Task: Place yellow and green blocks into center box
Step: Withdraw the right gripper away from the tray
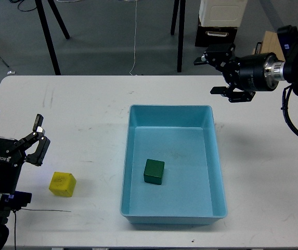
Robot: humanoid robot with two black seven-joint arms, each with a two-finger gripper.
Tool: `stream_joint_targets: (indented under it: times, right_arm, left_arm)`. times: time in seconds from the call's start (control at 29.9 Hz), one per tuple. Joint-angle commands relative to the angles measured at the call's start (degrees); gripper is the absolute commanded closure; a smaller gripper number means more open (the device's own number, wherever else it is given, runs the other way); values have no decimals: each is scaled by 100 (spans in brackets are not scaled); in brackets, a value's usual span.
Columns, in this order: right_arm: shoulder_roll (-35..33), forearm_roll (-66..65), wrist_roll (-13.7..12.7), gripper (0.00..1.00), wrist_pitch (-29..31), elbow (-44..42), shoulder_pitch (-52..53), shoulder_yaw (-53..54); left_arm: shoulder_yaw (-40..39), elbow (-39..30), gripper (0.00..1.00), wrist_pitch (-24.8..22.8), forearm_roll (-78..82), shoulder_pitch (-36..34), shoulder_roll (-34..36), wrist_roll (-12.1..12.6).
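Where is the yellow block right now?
In the head view, the yellow block sits on the white table, left of the blue tray and outside it, just right of the left gripper.

Green block (154, 171): dark matte cube, flat on floor of light-blue tray (211, 156), left of middle, clear of walls. Yellow block (62, 184): bright cube, slightly turned, on desk (86, 114) well left of tray. Tray shallow, rectangular, rounded corners.

A: Where is the camera set?
B: At the robot's head, looking forward and down onto the white table (86, 104) from moderate range.
A: What lies at twelve o'clock?
B: Grey floor (112, 36) beyond the table's far edge.
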Motion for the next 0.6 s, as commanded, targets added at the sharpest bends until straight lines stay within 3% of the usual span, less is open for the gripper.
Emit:
stream_joint_targets:
  times: [0.0,0.13,0.27,0.43,0.57]
  right_arm:
    - [-106,348,32,0,117,-569,-183,502]
    - [192,2007,41,0,658,-1316,-455,1082]
    - [605,2819,67,0,658,-2248,-543,1618]
    - [1045,3144,515,0,658,-2969,-763,2584]
    - [1081,3513,700,0,658,-3085,-1245,3507]
  left_arm:
    - [0,0,0,0,0,-50,0,1]
    - [18,17,0,0,0,-94,0,1]
    - [18,140,0,0,0,-208,43,10]
    - [18,263,0,0,0,-331,132,1]
    - [18,281,0,0,0,-367,141,1]
